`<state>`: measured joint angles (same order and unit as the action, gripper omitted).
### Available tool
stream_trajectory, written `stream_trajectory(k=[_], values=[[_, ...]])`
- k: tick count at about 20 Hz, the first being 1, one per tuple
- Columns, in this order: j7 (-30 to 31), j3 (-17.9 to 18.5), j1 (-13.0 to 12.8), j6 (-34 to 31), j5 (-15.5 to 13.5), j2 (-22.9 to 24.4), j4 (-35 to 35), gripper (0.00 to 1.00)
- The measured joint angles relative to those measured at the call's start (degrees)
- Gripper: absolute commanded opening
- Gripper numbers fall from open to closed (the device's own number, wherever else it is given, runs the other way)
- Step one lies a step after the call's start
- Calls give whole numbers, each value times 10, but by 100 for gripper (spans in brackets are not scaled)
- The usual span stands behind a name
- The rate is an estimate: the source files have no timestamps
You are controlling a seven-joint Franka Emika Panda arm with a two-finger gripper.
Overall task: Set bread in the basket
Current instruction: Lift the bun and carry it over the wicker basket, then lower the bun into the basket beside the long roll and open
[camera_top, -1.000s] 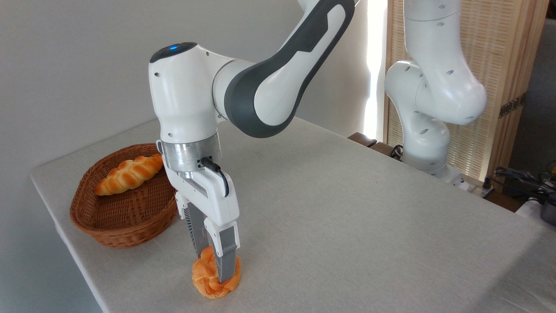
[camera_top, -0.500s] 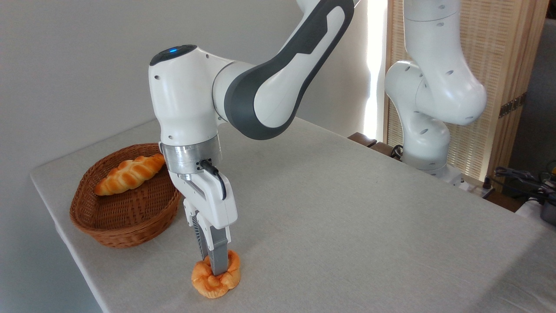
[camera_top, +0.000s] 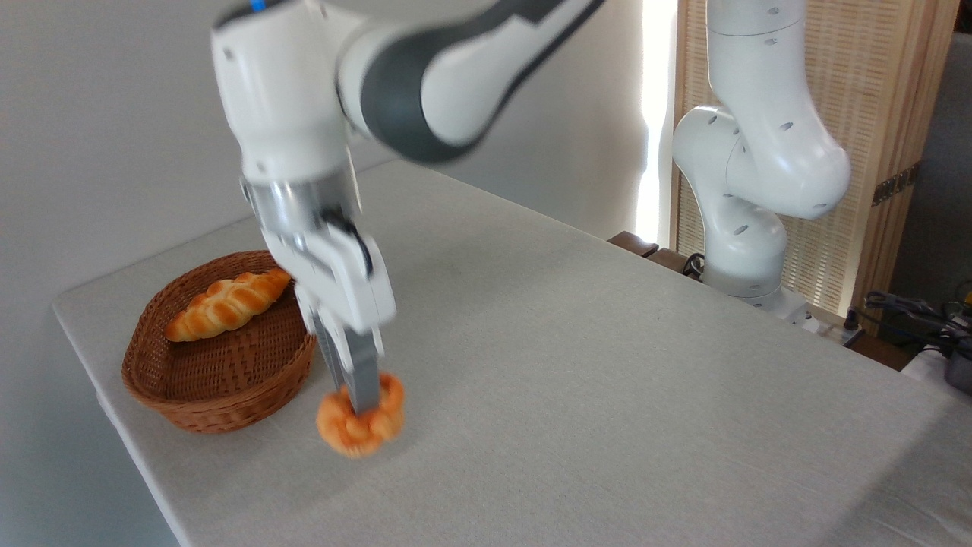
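The bread [camera_top: 360, 427], a small round knotted bun with an orange glossy crust, hangs a little above the table, blurred by motion. My gripper [camera_top: 358, 403] is shut on the bread, its fingers pressed into the bun's top. The oval brown wicker basket [camera_top: 199, 404] stands on the table just left of the bun, with my gripper's body close beside its right rim.
A long braided golden loaf [camera_top: 226, 304] lies inside the basket toward its back. The arm's white base [camera_top: 740, 251] stands at the table's far right edge. The table's front-left edge runs well to the left of the bun. Cables and gear sit at the far right.
The fingers closed on the bun, squeezing it. Since then the gripper has risen, lifting the bun off the table.
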<state>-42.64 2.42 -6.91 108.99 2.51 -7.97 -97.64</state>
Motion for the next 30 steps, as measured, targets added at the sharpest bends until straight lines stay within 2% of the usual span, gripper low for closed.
stream_trajectory(k=[1,3,6,8,9,11,12,13,14,17,30], values=[[0,-4,-2,-25,-4,3,25,11],[0,-28,-3,-53,-8,8,60,11],[7,-100,-6,-53,-10,6,75,11],[27,-139,-12,-32,-10,-5,74,24],[41,-149,-17,-16,-10,-16,73,31],[53,-153,-21,25,-9,-39,71,69],[53,-153,-20,46,-9,-51,71,76],[53,-153,-19,64,-9,-61,70,90],[53,-152,-18,80,-9,-70,69,100],[53,-152,-17,103,-9,-83,65,100],[53,-152,-17,104,-10,-84,59,100]])
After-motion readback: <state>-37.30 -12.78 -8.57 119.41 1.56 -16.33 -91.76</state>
